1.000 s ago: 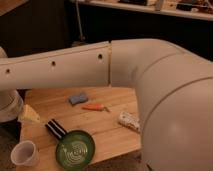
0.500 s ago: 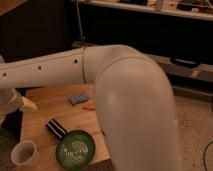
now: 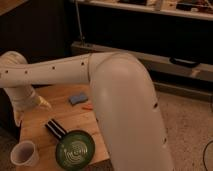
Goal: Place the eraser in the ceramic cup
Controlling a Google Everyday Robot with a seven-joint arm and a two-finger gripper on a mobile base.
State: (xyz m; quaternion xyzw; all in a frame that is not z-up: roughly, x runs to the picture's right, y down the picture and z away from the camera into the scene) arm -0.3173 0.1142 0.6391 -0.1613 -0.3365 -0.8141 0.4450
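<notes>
Far left: the gripper (image 3: pixel 21 102) hangs over the left part of the counter (image 3: pixel 42 136), behind the ceramic cup (image 3: pixel 24 153). The jaws are open. The cup stands upright near the front left corner, mouth open and nothing seen inside.

Next to the right: the eraser (image 3: pixel 56 130) lies flat on the counter, set at a slant, between the cup and the green plate (image 3: pixel 75 148). Its nearer end is just beside the plate rim; whether they touch cannot be told. The task is judged to be at the reach-and-grasp step, with the eraser not yet taken.

Procedure for this step:
1. Bring the gripper over the middle of the eraser.
2. Turn the wrist so the jaws span the short width, not the length.
3. Descend straight; keep the plate-side jaw off the rim.
4. Grip at mid-length so the block does not pivot on the lift.

Further right and back: a blue pad (image 3: pixel 77 98) and an orange stick (image 3: pixel 88 106), well apart from the eraser; leave both alone. The bulky white arm (image 3: pixel 125 100) fills the right side and hides the counter there
</notes>
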